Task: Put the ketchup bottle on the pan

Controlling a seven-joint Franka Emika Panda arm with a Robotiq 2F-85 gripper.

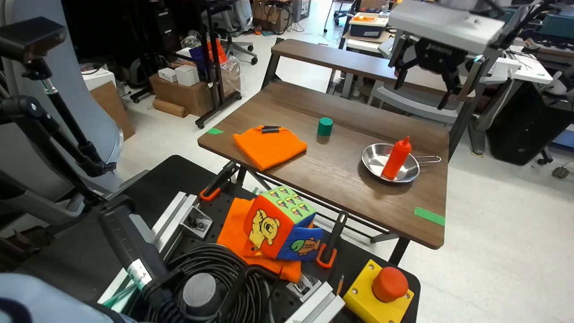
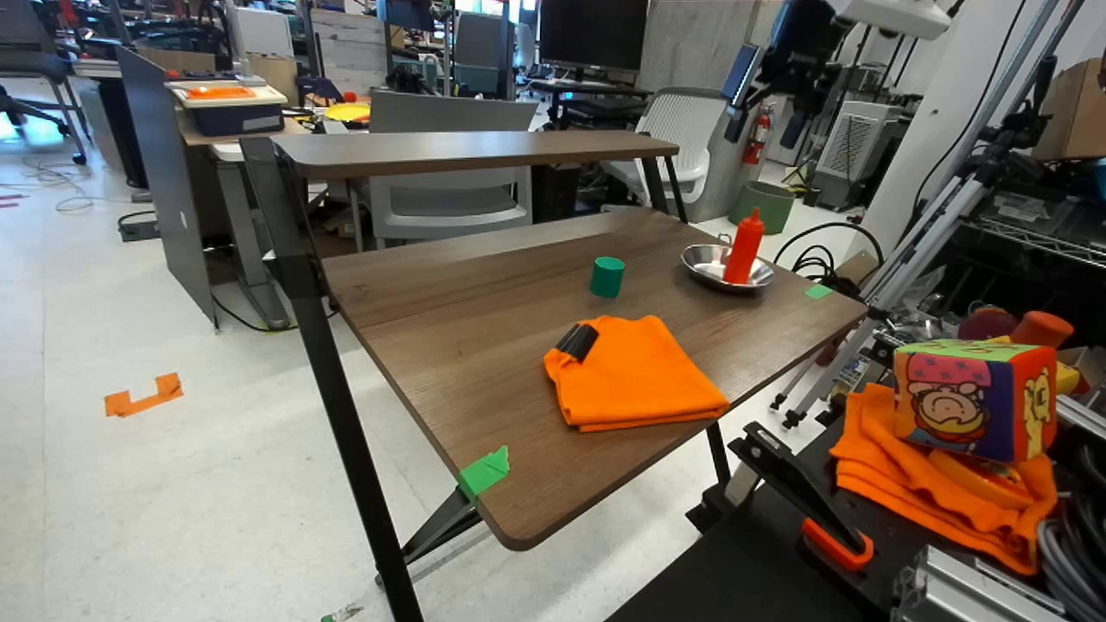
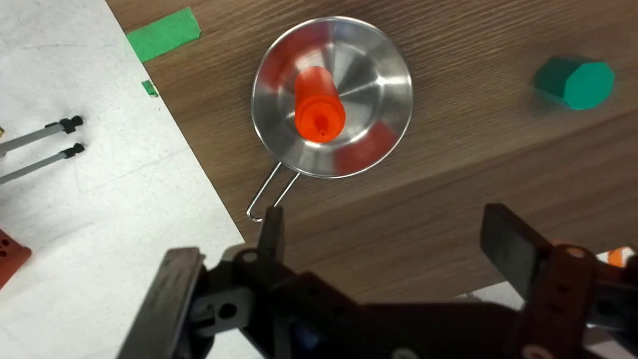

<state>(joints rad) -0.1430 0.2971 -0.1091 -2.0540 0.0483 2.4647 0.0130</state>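
The red-orange ketchup bottle [image 1: 397,158] stands upright inside the shiny silver pan [image 1: 372,157] on the brown table. Both also show in an exterior view, with the bottle [image 2: 744,248] in the pan [image 2: 702,263]. In the wrist view the bottle [image 3: 320,107] sits off-centre in the pan [image 3: 369,94], and the pan's wire handle points toward the gripper. My gripper [image 1: 420,95] is open and empty, high above the table and apart from the bottle. In the wrist view the gripper's fingers [image 3: 384,213] are wide apart with only table between them; one fingertip overlaps the handle's end in the picture.
A small green cup [image 1: 325,127] stands near the table's middle. A folded orange cloth [image 1: 270,147] with a black clip lies toward one end. A raised shelf [image 2: 484,149] runs along the table's far edge. A soft toy cube [image 1: 280,224] sits on the black cart.
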